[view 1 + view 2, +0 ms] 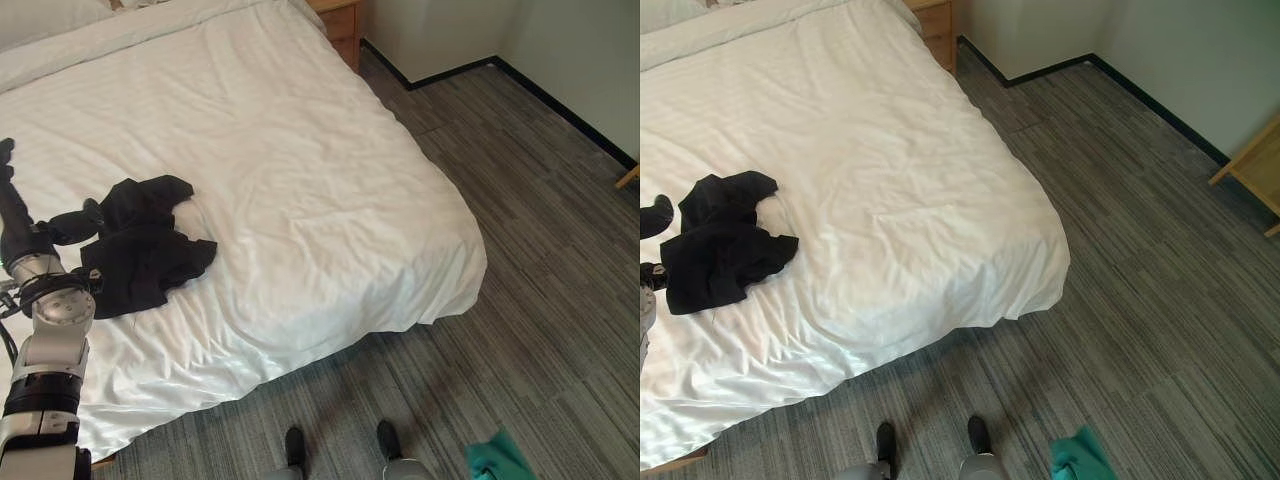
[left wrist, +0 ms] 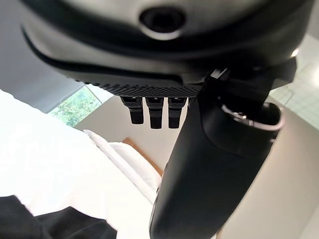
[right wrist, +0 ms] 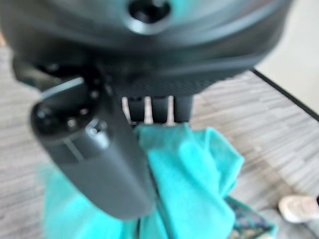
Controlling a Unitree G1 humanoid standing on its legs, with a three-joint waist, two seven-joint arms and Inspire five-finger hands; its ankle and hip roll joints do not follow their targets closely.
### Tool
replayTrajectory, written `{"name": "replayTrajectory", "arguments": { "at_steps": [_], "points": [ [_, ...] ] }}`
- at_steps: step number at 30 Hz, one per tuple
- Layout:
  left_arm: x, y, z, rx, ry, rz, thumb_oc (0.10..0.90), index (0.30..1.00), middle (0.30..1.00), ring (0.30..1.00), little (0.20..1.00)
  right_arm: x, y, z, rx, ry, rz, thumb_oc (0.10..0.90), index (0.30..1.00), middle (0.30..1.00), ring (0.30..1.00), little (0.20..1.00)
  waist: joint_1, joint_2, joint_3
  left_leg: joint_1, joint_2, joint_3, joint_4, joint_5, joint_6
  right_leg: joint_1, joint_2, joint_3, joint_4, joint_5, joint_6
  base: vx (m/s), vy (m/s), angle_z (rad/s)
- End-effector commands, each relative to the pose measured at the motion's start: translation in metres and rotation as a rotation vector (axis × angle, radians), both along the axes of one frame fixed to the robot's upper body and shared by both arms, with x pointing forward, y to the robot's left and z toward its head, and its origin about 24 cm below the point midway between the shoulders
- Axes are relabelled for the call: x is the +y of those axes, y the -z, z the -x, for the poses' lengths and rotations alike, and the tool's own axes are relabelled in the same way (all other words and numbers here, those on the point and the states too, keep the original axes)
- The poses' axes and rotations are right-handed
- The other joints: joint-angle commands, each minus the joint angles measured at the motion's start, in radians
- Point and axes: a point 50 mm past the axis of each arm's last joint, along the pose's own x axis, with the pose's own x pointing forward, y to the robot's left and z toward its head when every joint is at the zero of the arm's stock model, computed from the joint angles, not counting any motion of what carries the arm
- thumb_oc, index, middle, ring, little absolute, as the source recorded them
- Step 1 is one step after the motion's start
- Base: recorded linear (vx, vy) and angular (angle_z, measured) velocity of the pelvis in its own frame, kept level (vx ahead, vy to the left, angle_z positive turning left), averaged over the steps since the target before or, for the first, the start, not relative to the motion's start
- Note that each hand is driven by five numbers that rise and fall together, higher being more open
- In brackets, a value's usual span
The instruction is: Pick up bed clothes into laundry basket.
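On the bed [image 1: 300, 180], one black garment [image 1: 140, 245]

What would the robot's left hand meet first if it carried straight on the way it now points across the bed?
Probably the black garment: the left hand lies on the white bed right at its edge.

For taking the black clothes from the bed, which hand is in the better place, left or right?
The left. The left hand is beside the black clothes on the bed, fingers straight, holding nothing. The right hand is low over the floor and already grips a teal cloth.
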Motion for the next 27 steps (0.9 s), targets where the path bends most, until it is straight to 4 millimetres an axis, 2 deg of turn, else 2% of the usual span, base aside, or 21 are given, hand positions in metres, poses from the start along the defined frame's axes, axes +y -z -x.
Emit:
{"name": "replayTrajectory", "arguments": {
  "at_steps": [1,2,3,4,5,7,8,9,11,12,13,15,16,19,21,22,23,24,26,27],
  "points": [
    [0.012,-0.056,-0.01,-0.067,-0.037,-0.152,0.8,0.9,0.9,0.9,0.9,-0.053,-0.042,0.015,0.076,-0.009,0.18,0.4,0.3,0.3,0.3,0.3,-0.02,-0.029,-0.049,-0.003,0.042,-0.009,0.002,-0.046,-0.057,0.054,-0.006,-0.013,0.012,-0.065,0.047,0.02,0.011,-0.21],
    [0.017,-0.048,-0.014,-0.005,-0.065,-0.135,0.8,0.9,0.9,0.9,0.9,-0.059,-0.048,0.007,0.065,-0.032,0.202,0.4,0.3,0.3,0.3,0.3,-0.026,-0.033,-0.049,-0.014,0.044,0.001,0.002,-0.045,-0.057,0.036,-0.005,-0.009,0.012,-0.06,0.052,-0.02,0.015,-0.22],
    [0.028,-0.032,-0.015,0.095,-0.112,-0.105,0.8,0.9,0.9,0.9,0.9,-0.065,-0.055,-0.003,0.049,-0.055,0.227,0.4,0.3,0.3,0.3,0.3,-0.035,-0.039,-0.05,-0.025,0.046,0.011,0.002,-0.044,-0.058,0.015,-0.002,-0.002,0.012,-0.049,0.057,-0.07,0.019,-0.23],
    [0.026,-0.019,-0.023,0.199,-0.116,-0.08,0.8,0.9,0.9,0.9,0.9,-0.071,-0.064,-0.016,0.033,-0.096,0.262,0.4,0.3,0.3,0.3,0.3,-0.047,-0.049,-0.044,-0.053,0.05,0.023,0.002,-0.043,-0.058,-0.025,0.003,0.004,0.012,-0.035,0.065,-0.08,0.026,-0.29],
    [0.019,0.001,-0.028,0.268,-0.098,-0.038,0.8,0.9,0.9,0.9,0.9,-0.071,-0.065,-0.021,0.027,-0.105,0.262,0.4,0.3,0.3,0.3,0.3,-0.049,-0.056,-0.042,-0.072,0.052,0.027,0.002,-0.04,-0.058,-0.047,0.005,0.003,0.012,-0.027,0.069,-0.1,0.018,-0.39],
    [0.006,0.027,-0.035,0.37,-0.067,0.017,0.8,0.9,0.9,0.9,0.9,-0.074,-0.069,-0.03,0.022,-0.129,0.275,0.4,0.3,0.3,0.3,0.3,-0.06,-0.063,-0.044,-0.1,0.053,0.037,0.002,-0.039,-0.058,-0.082,0.009,0.003,0.012,-0.019,0.071,-0.04,0.022,-0.34],
    [0.006,0.027,-0.036,0.37,-0.066,0.018,0.8,0.9,0.9,0.9,0.9,-0.074,-0.07,-0.03,0.022,-0.129,0.275,0.4,0.3,0.3,0.3,0.3,-0.06,-0.063,-0.046,-0.103,0.053,0.038,0.002,-0.039,-0.057,-0.085,0.01,0.003,0.012,-0.019,0.071,-0.01,0.039,-0.16],
    [-0.001,0.041,-0.037,0.425,-0.054,0.043,0.714,0.771,0.771,0.771,0.771,-0.071,-0.068,-0.037,0.015,-0.14,0.274,0.4,0.3,0.3,0.3,0.3,-0.064,-0.066,-0.043,-0.113,0.053,0.043,0.002,-0.037,-0.056,-0.096,0.013,0.004,0.012,-0.017,0.072,-0.02,0.051,-0.18],
    [-0.011,0.066,-0.037,0.532,-0.036,0.074,0.4,0.3,0.3,0.3,0.3,-0.074,-0.073,-0.047,-0.006,-0.147,0.284,0.4,0.3,0.3,0.3,0.3,-0.071,-0.07,-0.039,-0.118,0.052,0.056,0.002,-0.037,-0.056,-0.11,0.013,0.001,0.012,-0.012,0.076,-0.02,0.124,-0.18],
    [-0.023,0.11,-0.023,0.685,-0.014,0.131,0.4,0.3,0.3,0.3,0.3,-0.079,-0.08,-0.053,-0.006,-0.155,0.301,0.4,0.3,0.3,0.3,0.3,-0.076,-0.078,-0.037,-0.109,0.05,0.068,0.002,-0.04,-0.055,-0.11,0.009,0.001,0.012,-0.009,0.08,0.01,0.169,-0.09],
    [-0.025,0.118,-0.019,0.706,-0.015,0.149,0.4,0.3,0.3,0.3,0.3,-0.084,-0.087,-0.055,-0.014,-0.148,0.318,0.4,0.3,0.3,0.3,0.3,-0.078,-0.08,-0.039,-0.102,0.049,0.074,0.002,-0.043,-0.055,-0.106,0.007,0.001,0.012,-0.007,0.081,0.03,0.172,-0.1],
    [-0.026,0.119,-0.019,0.715,-0.007,0.141,0.4,0.3,0.3,0.3,0.3,-0.088,-0.093,-0.056,-0.023,-0.144,0.333,0.4,0.3,0.3,0.3,0.3,-0.08,-0.083,-0.037,-0.091,0.047,0.08,0.002,-0.045,-0.054,-0.099,0.003,0.002,0.012,-0.007,0.083,0.03,0.102,-0.12],
    [-0.025,0.107,-0.026,0.666,-0.011,0.117,0.4,0.3,0.3,0.3,0.3,-0.095,-0.102,-0.057,-0.054,-0.12,0.355,0.4,0.3,0.3,0.3,0.3,-0.088,-0.088,-0.039,-0.072,0.04,0.087,0.002,-0.054,-0.051,-0.09,-0.004,0.006,0.012,-0.001,0.089,0.02,0.131,-0.1],
    [-0.032,0.039,-0.06,0.449,0.023,-0.004,0.4,0.3,0.3,0.3,0.3,-0.097,-0.108,-0.061,-0.105,-0.1,0.368,0.4,0.3,0.3,0.3,0.3,-0.093,-0.093,-0.037,-0.06,0.028,0.106,0.002,-0.066,-0.046,-0.094,-0.02,0.004,0.012,0.014,0.109,-0.02,0.117,-0.04],
    [-0.059,-0.021,-0.085,0.218,0.095,-0.108,0.4,0.3,0.3,0.3,0.3,-0.094,-0.106,-0.067,-0.145,-0.083,0.364,0.4,0.3,0.3,0.3,0.3,-0.092,-0.103,-0.031,-0.064,0.024,0.118,0.002,-0.07,-0.046,-0.112,-0.024,-0.01,0.012,0.042,0.13,-0.11,0.0,-0.01],
    [-0.078,-0.061,-0.091,0.053,0.137,-0.183,0.4,0.3,0.3,0.3,0.3,-0.092,-0.105,-0.072,-0.173,-0.074,0.367,0.4,0.3,0.3,0.3,0.3,-0.085,-0.109,-0.023,-0.068,0.03,0.129,0.002,-0.068,-0.047,-0.124,-0.028,-0.04,0.012,0.055,0.138,-0.16,-0.073,-0.06],
    [-0.09,-0.084,-0.092,-0.048,0.171,-0.225,0.4,0.3,0.3,0.3,0.3,-0.09,-0.105,-0.078,-0.197,-0.07,0.364,0.4,0.3,0.3,0.3,0.3,-0.076,-0.11,-0.019,-0.075,0.04,0.138,0.002,-0.063,-0.047,-0.129,-0.032,-0.084,0.012,0.062,0.138,-0.16,-0.11,-0.17],
    [-0.116,-0.127,-0.088,-0.228,0.24,-0.314,0.4,0.3,0.3,0.3,0.3,-0.09,-0.106,-0.081,-0.218,-0.058,0.371,0.4,0.3,0.3,0.3,0.3,-0.062,-0.105,-0.019,-0.078,0.058,0.153,0.002,-0.065,-0.049,-0.115,-0.044,-0.144,0.012,0.053,0.136,-0.12,-0.132,-0.37],
    [-0.143,-0.154,-0.074,-0.396,0.332,-0.377,0.4,0.3,0.3,0.3,0.3,-0.088,-0.106,-0.087,-0.235,-0.064,0.374,0.4,0.3,0.3,0.3,0.3,-0.036,-0.111,-0.022,-0.072,0.096,0.189,0.002,-0.051,-0.058,-0.078,-0.073,-0.237,0.013,0.055,0.127,-0.15,-0.149,-0.58],
    [-0.158,-0.168,-0.056,-0.517,0.404,-0.447,0.4,0.3,0.3,0.3,0.3,-0.09,-0.11,-0.088,-0.251,-0.067,0.388,0.4,0.3,0.3,0.3,0.3,-0.002,-0.119,-0.028,-0.046,0.135,0.231,0.002,-0.047,-0.063,-0.026,-0.111,-0.308,0.033,0.046,0.116,-0.17,-0.115,-0.8]
  ]
}}
